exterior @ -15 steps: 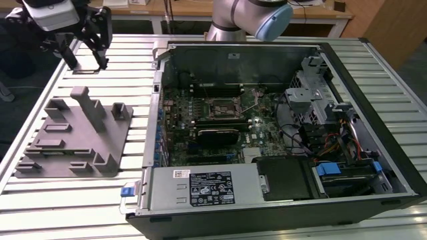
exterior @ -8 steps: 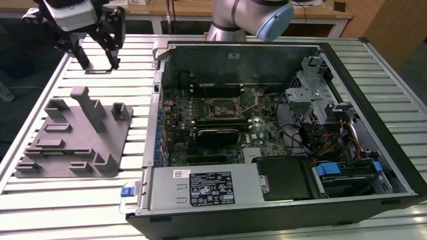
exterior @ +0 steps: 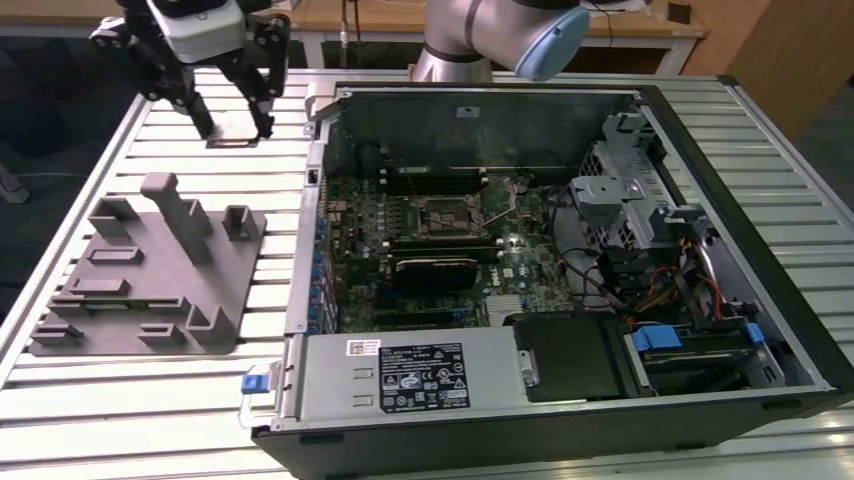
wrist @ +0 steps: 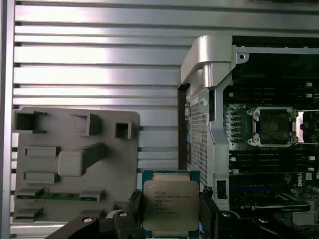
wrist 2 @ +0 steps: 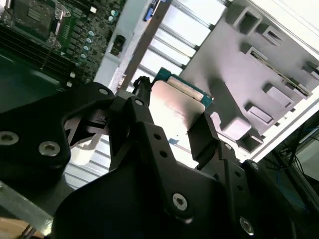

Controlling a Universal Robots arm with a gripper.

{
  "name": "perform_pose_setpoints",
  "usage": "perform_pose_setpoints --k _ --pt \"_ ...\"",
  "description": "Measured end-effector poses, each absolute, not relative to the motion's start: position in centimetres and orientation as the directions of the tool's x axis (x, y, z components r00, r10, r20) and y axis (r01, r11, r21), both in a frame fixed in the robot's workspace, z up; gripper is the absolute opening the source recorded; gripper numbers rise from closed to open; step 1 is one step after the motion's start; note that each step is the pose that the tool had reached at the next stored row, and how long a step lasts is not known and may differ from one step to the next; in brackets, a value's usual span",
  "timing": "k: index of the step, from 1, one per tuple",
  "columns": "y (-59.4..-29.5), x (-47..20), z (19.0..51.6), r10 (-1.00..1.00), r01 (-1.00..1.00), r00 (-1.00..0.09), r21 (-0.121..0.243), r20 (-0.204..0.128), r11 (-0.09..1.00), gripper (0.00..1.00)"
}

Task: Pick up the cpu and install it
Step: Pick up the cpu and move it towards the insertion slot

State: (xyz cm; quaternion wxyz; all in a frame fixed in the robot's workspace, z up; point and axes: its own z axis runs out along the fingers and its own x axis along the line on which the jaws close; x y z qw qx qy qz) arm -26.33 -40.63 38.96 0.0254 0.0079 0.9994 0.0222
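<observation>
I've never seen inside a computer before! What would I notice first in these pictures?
Probably the big open computer case on the exterior view's right, its green motherboard showing. Then the gripper at that view's upper left, pinching the cpu between its black fingers, with the grey tray lying nearby.

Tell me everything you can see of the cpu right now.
The cpu, a small flat square chip with a printed silver-grey metal lid on a green board, is held flat between the fingers of the black hand, pinched on two opposite edges, over the slatted metal table beside the open computer case.
</observation>
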Motion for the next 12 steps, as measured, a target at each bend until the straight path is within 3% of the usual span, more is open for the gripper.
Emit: perform_pose_setpoints --k 12 --pt "-40.6 -21.0 39.0 0.017 0.014 -0.999 0.045 -0.05 0.999 0.55"
